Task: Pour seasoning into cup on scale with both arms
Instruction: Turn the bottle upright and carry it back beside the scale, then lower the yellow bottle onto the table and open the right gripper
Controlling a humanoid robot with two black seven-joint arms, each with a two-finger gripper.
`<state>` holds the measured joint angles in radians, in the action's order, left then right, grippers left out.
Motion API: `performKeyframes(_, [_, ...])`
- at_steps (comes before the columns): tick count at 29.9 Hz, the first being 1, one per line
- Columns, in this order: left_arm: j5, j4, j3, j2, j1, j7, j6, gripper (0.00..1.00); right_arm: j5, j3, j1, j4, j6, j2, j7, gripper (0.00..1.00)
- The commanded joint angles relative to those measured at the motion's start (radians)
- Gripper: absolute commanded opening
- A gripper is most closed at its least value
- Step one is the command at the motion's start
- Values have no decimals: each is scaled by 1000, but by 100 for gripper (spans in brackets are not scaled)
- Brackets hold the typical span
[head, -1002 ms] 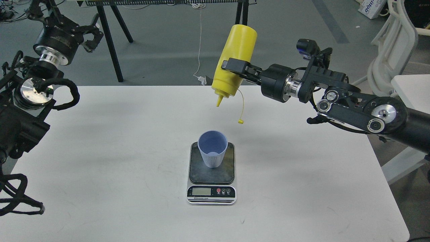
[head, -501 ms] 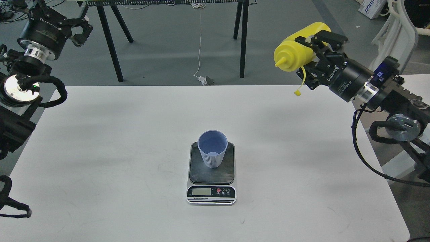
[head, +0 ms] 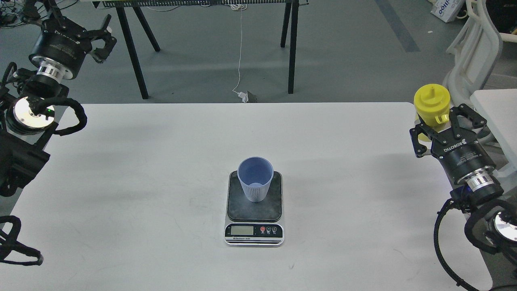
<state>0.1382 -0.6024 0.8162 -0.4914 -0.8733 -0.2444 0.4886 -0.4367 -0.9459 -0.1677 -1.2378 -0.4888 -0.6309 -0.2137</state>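
Note:
The light blue-grey cup point(head: 255, 178) stands upright on the dark plate of the scale point(head: 254, 210) at the table's middle. The yellow seasoning bottle point(head: 431, 103) is held upright, nozzle up, at the table's far right edge, with its tip cap hanging at its side. My right gripper point(head: 444, 123) is right at the bottle with its fingers closed on the body, holding it up. My left gripper point(head: 103, 40) is open and empty, raised beyond the table's back left corner.
The white table point(head: 141, 182) carries only the scale and the cup. Black trestle legs point(head: 131, 48) and a hanging white cable point(head: 240, 52) stand behind it. White furniture point(head: 472, 52) and a second white surface point(head: 499, 113) are at the right.
My right arm swung the bottle from tipped above the cup out to the right, turned it upright and brought it to the table's right edge. Its fingers still hold it. The left arm shifted slightly.

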Motion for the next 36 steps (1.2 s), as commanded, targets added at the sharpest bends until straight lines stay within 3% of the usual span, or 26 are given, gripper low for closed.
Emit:
performKeyframes(1, [0, 0, 0, -1, -1, 1, 0, 100, -30, 1, 69, -15, 0, 77, -3, 40])
performKeyframes(8, [-2, 0, -6, 1, -3, 4, 0, 100, -22, -1, 138, -9, 0, 240, -4, 41])
performKeyframes(13, [-2, -10, -6, 2, -6, 5, -22, 100, -16, 15, 157, 15, 0, 269, -1, 44])
performKeyframes(18, [-2, -94, -3, -7, -3, 5, -67, 100, -16, 18, 160, 76, 0, 269, 7, 45])
performKeyframes(26, [-3, -99, -6, 1, -7, 10, -90, 100, -11, 45, 174, 126, 0, 270, 7, 50])
performKeyframes(28, [-3, -99, -8, -1, -7, 10, -90, 100, -11, 45, 188, 116, 0, 269, 7, 56])
performKeyframes(32, [-3, -100, -6, -6, -9, 10, -88, 100, -11, 30, 221, 97, 0, 260, -1, 85])
performKeyframes(36, [-3, -99, -2, -12, -9, 10, -87, 100, -11, 4, 273, 60, 0, 240, -6, 96])
